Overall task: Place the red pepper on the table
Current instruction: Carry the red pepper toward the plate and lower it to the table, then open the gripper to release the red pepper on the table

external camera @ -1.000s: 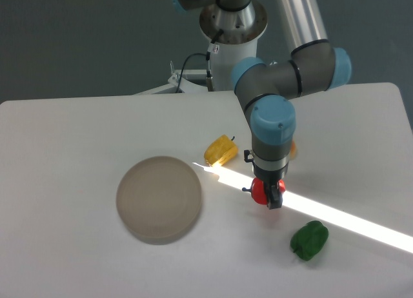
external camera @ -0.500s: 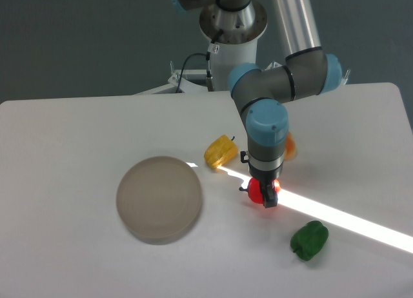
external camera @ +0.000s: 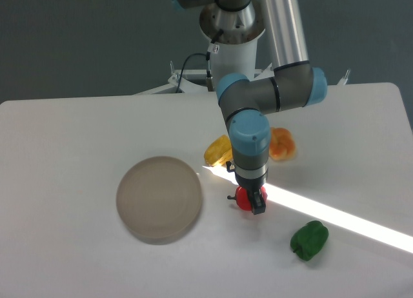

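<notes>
The red pepper (external camera: 243,198) is small and glossy, held between the fingers of my gripper (external camera: 248,202), which points straight down and is shut on it. It hangs just above or at the white table (external camera: 71,149), right of the round grey-beige disc (external camera: 159,197); I cannot tell if it touches the surface. Part of the pepper is hidden by the fingers.
A yellow pepper (external camera: 217,151) lies just behind the gripper, partly hidden by the arm. An orange piece (external camera: 281,143) lies to its right. A green pepper (external camera: 309,239) lies at the front right. A bright strip of sunlight (external camera: 335,215) crosses the table.
The gripper with the red pepper has moved left, towards the disc, uncovering the orange piece and covering part of the yellow pepper.
</notes>
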Controlling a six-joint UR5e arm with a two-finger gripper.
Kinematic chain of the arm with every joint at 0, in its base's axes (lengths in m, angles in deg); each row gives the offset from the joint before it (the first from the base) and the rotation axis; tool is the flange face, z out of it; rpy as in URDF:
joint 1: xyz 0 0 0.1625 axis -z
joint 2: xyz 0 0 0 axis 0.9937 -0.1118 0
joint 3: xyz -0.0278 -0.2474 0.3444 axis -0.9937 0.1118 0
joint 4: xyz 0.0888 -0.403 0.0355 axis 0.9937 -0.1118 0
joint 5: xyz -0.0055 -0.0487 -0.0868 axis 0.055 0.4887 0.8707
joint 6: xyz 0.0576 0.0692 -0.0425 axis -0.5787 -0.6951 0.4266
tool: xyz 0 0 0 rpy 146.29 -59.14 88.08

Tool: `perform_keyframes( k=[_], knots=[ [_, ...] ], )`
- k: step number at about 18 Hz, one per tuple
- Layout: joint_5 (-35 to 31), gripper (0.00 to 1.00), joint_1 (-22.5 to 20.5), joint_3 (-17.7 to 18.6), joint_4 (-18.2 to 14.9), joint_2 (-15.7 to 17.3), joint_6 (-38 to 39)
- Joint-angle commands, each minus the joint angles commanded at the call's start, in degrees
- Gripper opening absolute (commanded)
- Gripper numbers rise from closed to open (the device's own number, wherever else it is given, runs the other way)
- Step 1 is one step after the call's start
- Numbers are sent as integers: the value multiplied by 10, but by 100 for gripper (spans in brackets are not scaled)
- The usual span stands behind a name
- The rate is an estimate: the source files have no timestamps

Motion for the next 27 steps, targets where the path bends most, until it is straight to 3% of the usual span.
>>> perform_keyframes(
  k=[12,14,27],
  knots=[
    [33,59,1,-4,2,-8,64],
    [33,65,1,-4,2,-10,64],
    [35,76,1,-9,2,-11,63]
  ],
)
